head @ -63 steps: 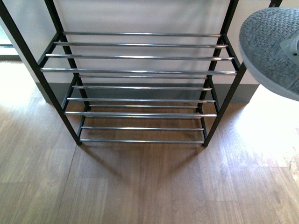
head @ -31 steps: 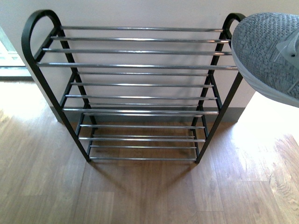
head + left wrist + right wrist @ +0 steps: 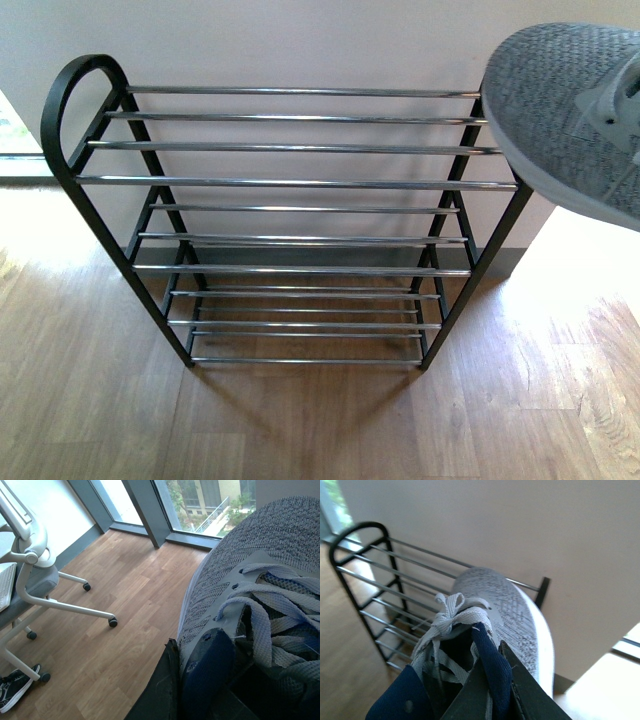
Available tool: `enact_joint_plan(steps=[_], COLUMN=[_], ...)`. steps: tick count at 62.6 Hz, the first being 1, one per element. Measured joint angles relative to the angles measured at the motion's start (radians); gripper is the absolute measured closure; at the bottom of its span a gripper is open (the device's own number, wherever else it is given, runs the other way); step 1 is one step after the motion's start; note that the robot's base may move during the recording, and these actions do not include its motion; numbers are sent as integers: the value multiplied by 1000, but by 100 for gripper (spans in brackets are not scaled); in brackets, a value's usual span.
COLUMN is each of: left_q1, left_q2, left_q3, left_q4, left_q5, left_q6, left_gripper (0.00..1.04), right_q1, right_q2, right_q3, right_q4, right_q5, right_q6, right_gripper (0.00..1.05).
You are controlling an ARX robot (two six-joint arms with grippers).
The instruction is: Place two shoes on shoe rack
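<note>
Right-arm sneaker (image 3: 565,110): seen from the robot's chest at two o'clock, only toe and forefoot showed. The heel ran off the frame edge.
Shoe rack (image 3: 290,182): at twelve o'clock. The top of its two-o'clock side frame was hidden behind that toe.
Right gripper (image 3: 492,665): cropped by the frame, its tips pressed against the navy collar.
Left gripper (image 3: 192,675): one dark finger showed, the other was lost inside the shoe.
Left-arm sneaker (image 3: 240,580): heel and sole were cut away.
Office chair (image 3: 30,575): seat and back were cropped.
Black shoe (image 3: 15,690): half out of frame, too small to tell its make.
</note>
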Motion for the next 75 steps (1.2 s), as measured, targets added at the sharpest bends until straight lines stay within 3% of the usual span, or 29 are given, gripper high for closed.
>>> enact_joint_plan(steps=[5, 20, 29, 38, 47, 63, 71, 75], left_q1=[0, 0, 0, 0, 0, 0, 0, 0], left_q2=[0, 0, 0, 0, 0, 0, 0, 0], left_q3=[0, 0, 0, 0, 0, 0, 0, 0], left_q4=[0, 0, 0, 0, 0, 0, 0, 0], left_q5=[0, 1, 0, 1, 0, 0, 1, 0], left_q6=[0, 0, 0, 0, 0, 0, 0, 0], left_gripper=[104, 104, 104, 104, 104, 104, 104, 104], right_q1=[64, 357, 412, 411, 361, 254, 247, 247], right_q2=[59, 473, 743, 1012, 1175, 1311, 1315, 1310], right_q3=[30, 280, 455, 666, 804, 858, 855, 853], right_q4=[24, 228, 243, 177, 162, 157, 155, 135], right_q5=[48, 318, 436, 591, 673, 718, 720, 700], right_q6=[78, 236, 324, 465, 583, 655, 643, 648], right_gripper=[104, 104, 104, 104, 104, 104, 104, 94])
